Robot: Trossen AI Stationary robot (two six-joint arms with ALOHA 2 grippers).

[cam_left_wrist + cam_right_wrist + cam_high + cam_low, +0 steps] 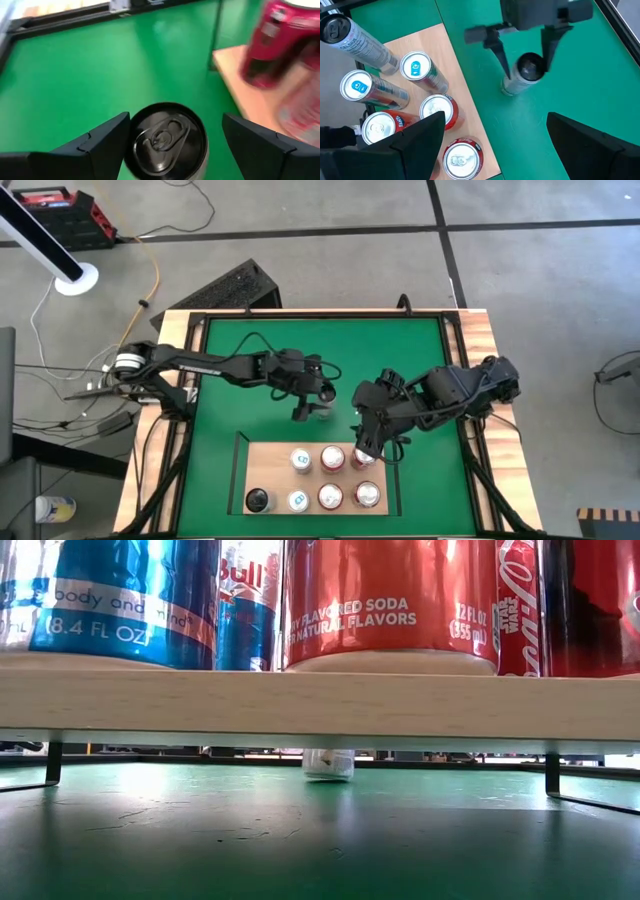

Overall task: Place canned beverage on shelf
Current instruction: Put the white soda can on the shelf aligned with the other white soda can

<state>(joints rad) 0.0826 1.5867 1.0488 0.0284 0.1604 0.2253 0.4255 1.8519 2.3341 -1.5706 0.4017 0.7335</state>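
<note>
A slim silver can with a black top (167,140) stands upright on the green mat (260,370), just beyond the shelf's far edge. It also shows under the shelf board in the low view (328,763). My left gripper (176,117) is open, one finger on each side of the can's top (529,66), with a clear gap on one side. The shelf (270,470) is a pale-wood board that carries several cans. My right gripper (496,117) hangs open above the shelf's far right part (365,442), holding nothing.
Upright red, blue and silver cans (415,67) fill most of the shelf in two rows; a black-topped one (257,500) stands at its near left. Black rails and wooden slats (480,340) border the mat. The mat's far half lies bare.
</note>
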